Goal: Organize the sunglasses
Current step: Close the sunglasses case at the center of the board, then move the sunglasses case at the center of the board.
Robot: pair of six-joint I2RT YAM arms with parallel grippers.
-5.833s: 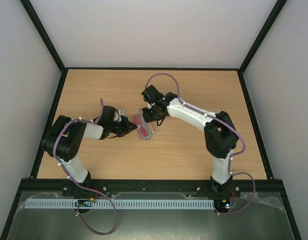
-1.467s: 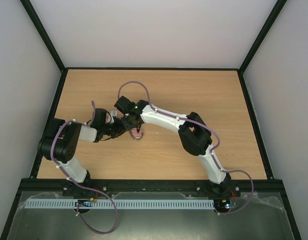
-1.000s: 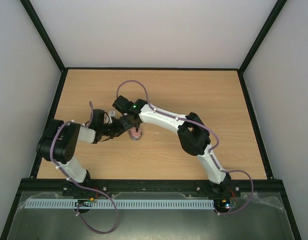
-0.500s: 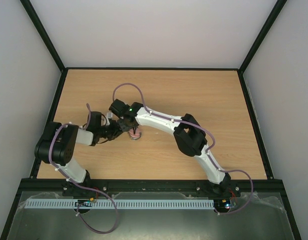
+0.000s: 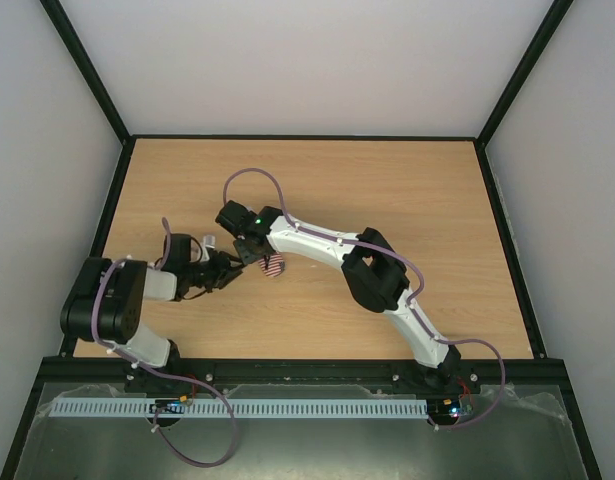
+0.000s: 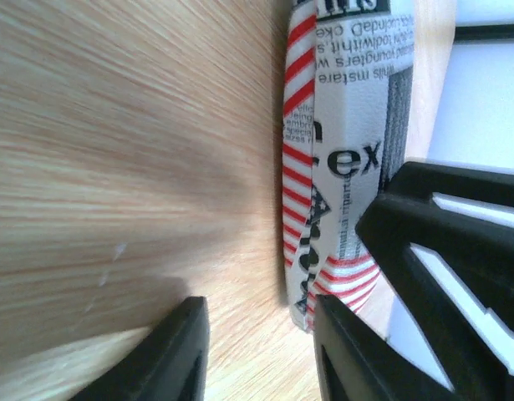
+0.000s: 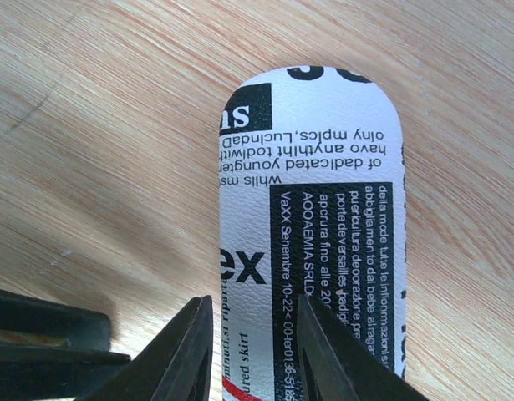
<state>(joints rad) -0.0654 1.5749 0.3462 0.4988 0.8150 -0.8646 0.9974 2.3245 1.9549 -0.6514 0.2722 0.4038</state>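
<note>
The oblong case (image 5: 273,265) with red stripes and newsprint lies closed on the wooden table. The sunglasses are hidden. My left gripper (image 5: 230,271) is open just left of the case's end; in the left wrist view the case (image 6: 340,150) stands beyond its gripper (image 6: 257,351), apart from the fingers. My right gripper (image 5: 253,250) hovers over the case's left part. In the right wrist view its gripper (image 7: 252,351) has jaws a little apart above the lid of the case (image 7: 323,209), gripping nothing.
The wooden table (image 5: 407,210) is walled by a black frame rail (image 5: 307,137) at the back and sides. The right arm's black link (image 6: 457,251) sits close behind the case. A left finger (image 7: 39,338) shows at the lower left of the right wrist view.
The case, open with the red glasses visible 5.8 s ago, is closed. Over the last second the left gripper drew back left off the case; the right gripper shifted left over it.
</note>
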